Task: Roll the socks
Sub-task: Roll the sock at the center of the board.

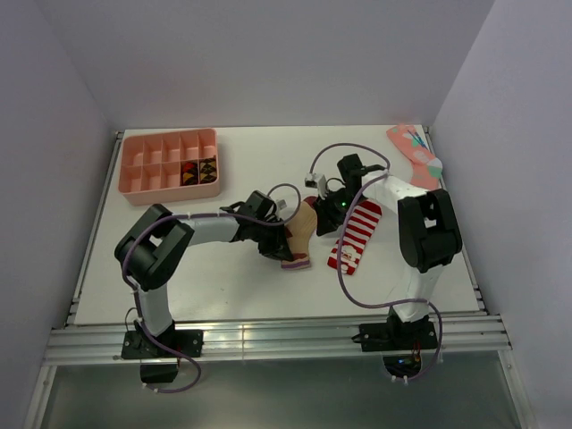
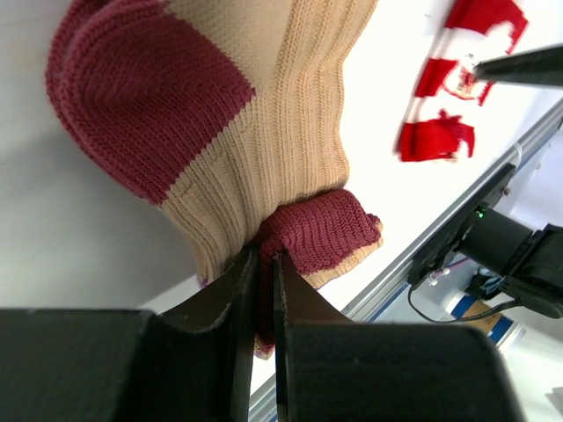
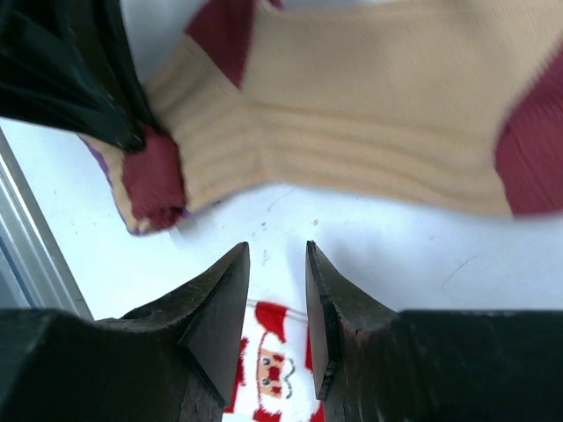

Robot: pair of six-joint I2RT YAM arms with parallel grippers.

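The tan sock (image 1: 301, 234) with dark red toe and heel lies mid-table. In the left wrist view my left gripper (image 2: 265, 255) is shut on the dark red cuff end of the tan sock (image 2: 290, 105), which bunches up at the fingertips. The left gripper (image 1: 279, 243) sits at the sock's near-left end. My right gripper (image 3: 277, 251) is open and holds nothing. It hangs over bare table just short of the tan sock (image 3: 369, 132), above the red-and-white striped sock (image 3: 268, 369) with a Santa face. That striped sock (image 1: 356, 234) lies flat, to the right of the tan one.
A pink divided tray (image 1: 170, 183) stands at the back left, with small dark items in two compartments. A pink sock (image 1: 413, 154) with teal pattern lies at the back right corner. Metal rails (image 1: 268, 340) run along the near table edge.
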